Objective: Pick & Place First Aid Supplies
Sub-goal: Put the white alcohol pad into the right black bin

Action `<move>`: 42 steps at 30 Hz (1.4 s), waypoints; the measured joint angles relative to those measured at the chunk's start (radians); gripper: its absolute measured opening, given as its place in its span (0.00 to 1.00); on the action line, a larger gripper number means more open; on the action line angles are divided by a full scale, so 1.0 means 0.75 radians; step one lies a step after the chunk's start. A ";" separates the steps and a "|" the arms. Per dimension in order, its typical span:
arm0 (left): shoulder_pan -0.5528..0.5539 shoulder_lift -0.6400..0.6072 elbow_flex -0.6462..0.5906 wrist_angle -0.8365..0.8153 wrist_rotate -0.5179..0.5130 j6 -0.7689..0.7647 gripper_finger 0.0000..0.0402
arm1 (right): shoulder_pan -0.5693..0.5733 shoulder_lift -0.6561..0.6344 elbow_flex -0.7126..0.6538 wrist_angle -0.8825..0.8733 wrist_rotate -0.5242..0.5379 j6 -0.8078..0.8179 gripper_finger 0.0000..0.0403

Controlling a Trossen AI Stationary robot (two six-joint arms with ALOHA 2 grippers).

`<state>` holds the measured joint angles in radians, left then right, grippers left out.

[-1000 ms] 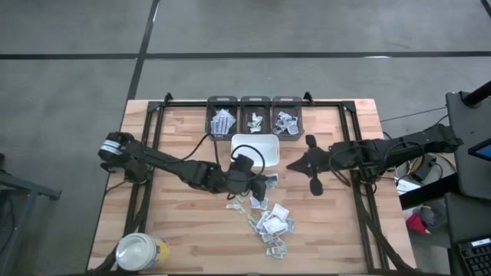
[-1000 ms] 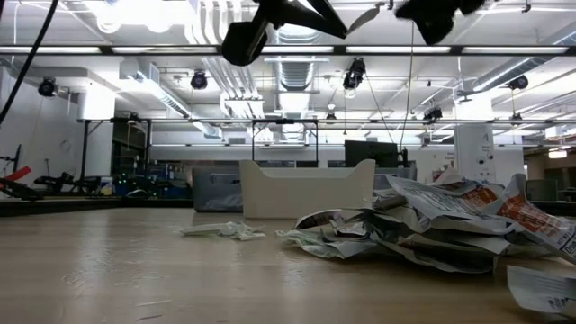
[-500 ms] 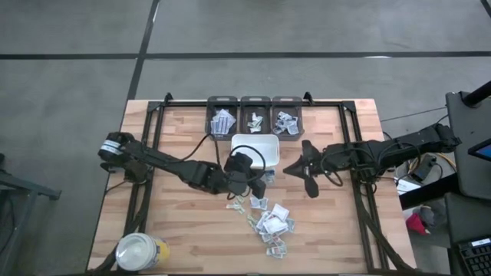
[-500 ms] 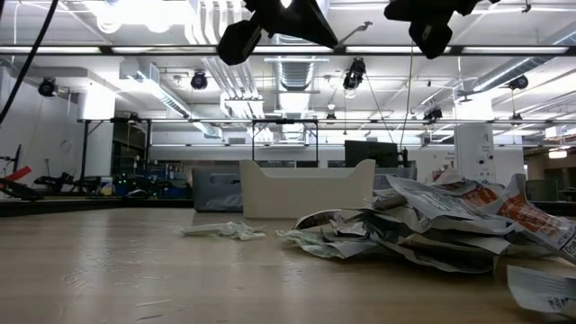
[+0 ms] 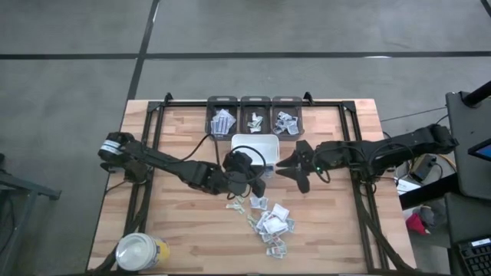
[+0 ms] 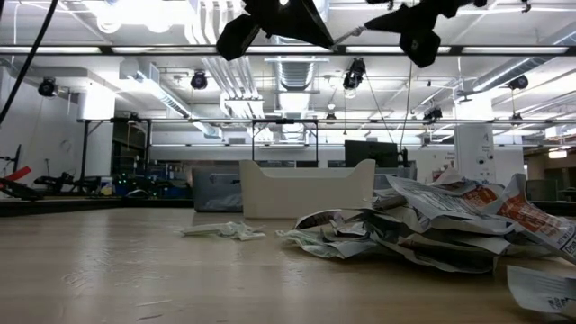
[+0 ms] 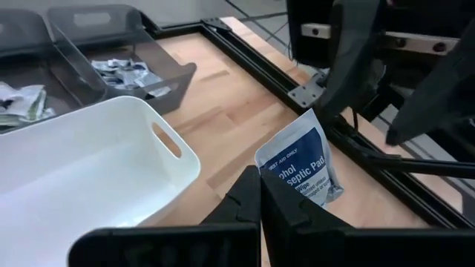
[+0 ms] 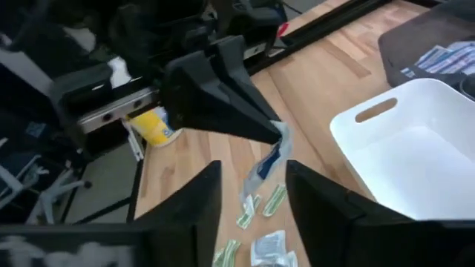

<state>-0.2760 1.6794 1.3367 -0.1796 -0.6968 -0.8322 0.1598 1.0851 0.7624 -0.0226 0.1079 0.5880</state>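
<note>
Now the right gripper [image 8: 249,194] has slid in with fingers spread toward the alcohol pad packet [image 7: 302,165] — pinched in the left gripper [image 7: 260,194] beside the white tray [image 5: 265,139] — likely a handover.

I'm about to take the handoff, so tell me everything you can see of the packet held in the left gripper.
The packet is a small flat sachet, white with a blue upper part and white print on the blue that names an alcohol antiseptic pad. It looks like thin paper or foil, slightly creased. The left gripper, shut, pinches its lower edge and holds it upright above the wooden table, beside the white tray. The right gripper faces it with open jaws, not touching it.
</note>
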 joint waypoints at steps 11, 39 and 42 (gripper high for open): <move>-0.003 0.000 0.000 -0.041 -0.029 -0.041 0.00 | -0.049 0.070 -0.001 0.039 -0.005 0.064 0.52; -0.001 0.000 0.000 -0.016 -0.031 -0.082 0.00 | -0.107 0.143 -0.001 0.076 -0.006 -0.035 0.05; -0.001 0.000 0.000 -0.016 -0.031 -0.086 0.00 | -0.107 0.142 -0.001 0.076 -0.008 -0.046 0.03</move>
<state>-0.2768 1.6794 1.3369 -0.1913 -0.7198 -0.8969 0.0799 1.1919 0.7616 0.0345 0.1017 0.5533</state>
